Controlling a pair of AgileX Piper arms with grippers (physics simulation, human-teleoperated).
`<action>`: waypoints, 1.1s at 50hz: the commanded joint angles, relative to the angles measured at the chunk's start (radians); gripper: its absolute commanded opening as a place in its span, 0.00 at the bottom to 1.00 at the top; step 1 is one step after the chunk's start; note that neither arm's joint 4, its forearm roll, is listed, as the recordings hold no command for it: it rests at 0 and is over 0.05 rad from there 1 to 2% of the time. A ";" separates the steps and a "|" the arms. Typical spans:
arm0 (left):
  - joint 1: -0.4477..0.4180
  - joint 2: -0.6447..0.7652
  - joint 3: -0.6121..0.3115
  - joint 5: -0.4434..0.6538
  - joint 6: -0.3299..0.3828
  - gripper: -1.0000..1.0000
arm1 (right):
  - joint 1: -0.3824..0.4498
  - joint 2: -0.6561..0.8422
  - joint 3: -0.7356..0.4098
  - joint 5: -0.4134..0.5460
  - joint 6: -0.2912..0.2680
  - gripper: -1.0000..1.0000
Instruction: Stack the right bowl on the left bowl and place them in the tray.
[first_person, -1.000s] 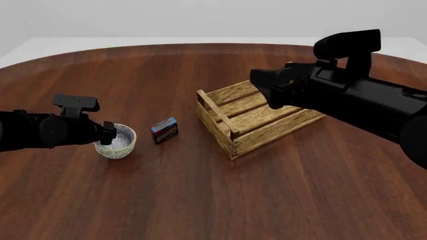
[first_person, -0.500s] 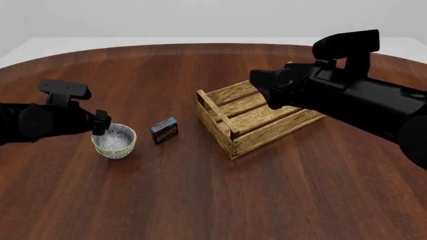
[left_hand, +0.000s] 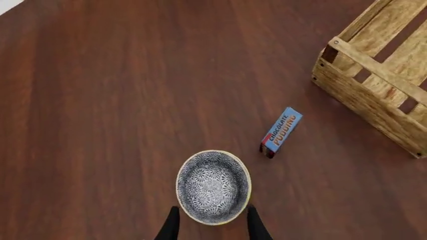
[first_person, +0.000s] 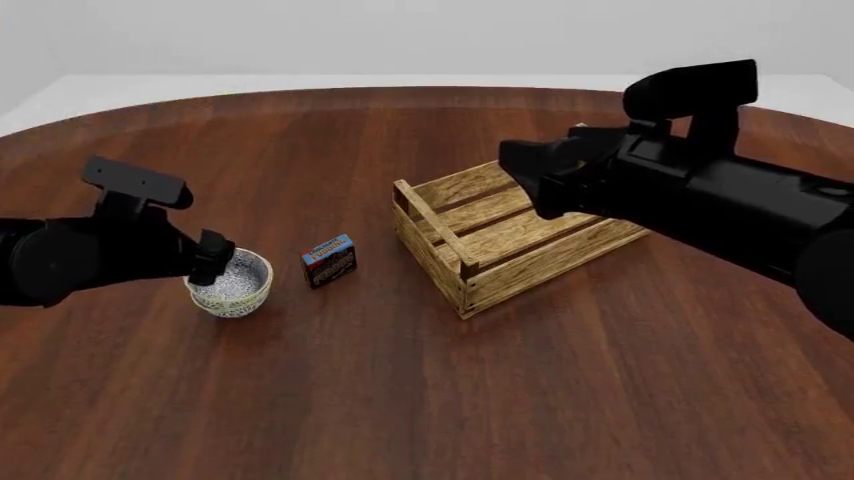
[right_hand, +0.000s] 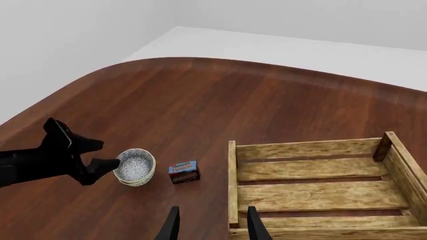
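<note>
Small blue-and-red box (first_person: 328, 260) — "Chocolate Pudding" label — standing on edge on round dark-wood table (first_person: 400, 400).

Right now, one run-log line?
left gripper: open, raised beside stacked bowls | right gripper: open, above tray | tray: empty
</note>
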 joint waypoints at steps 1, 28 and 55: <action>-0.032 -0.015 0.028 0.002 0.034 1.00 | 0.000 -0.004 -0.001 0.003 0.000 1.00; -0.050 0.101 0.062 -0.099 0.116 1.00 | -0.001 -0.013 0.001 0.006 0.002 1.00; -0.046 0.209 0.053 -0.149 0.141 1.00 | -0.004 -0.015 0.001 0.006 0.001 1.00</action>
